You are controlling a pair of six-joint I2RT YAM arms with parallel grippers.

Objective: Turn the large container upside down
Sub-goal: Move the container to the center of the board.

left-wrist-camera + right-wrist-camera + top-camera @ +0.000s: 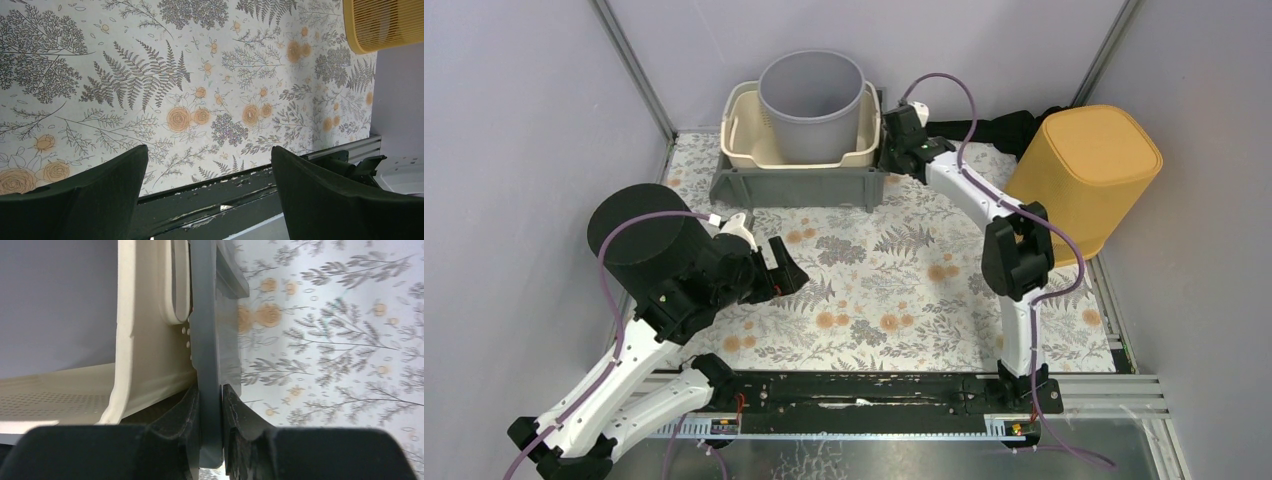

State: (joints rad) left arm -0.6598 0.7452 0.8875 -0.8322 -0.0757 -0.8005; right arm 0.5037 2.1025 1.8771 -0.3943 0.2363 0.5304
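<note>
While upright, crate (pixel 794 187) around basket (pixel 739 135), tub (pixel 809 125).

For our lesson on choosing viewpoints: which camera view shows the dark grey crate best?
The top external view: the whole dark grey crate shows, with the beige basket and grey bucket inside. The right wrist view shows only its side wall, pinched by the right end effector. The left wrist view misses it.

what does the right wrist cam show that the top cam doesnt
Only right wrist: close up, the right claw pinching the grey bin wall, a finger on each side. Only top: yellow tub, black cylinder, open left claw. Both: the bin, cream basket, grey bucket, floral mat.
</note>
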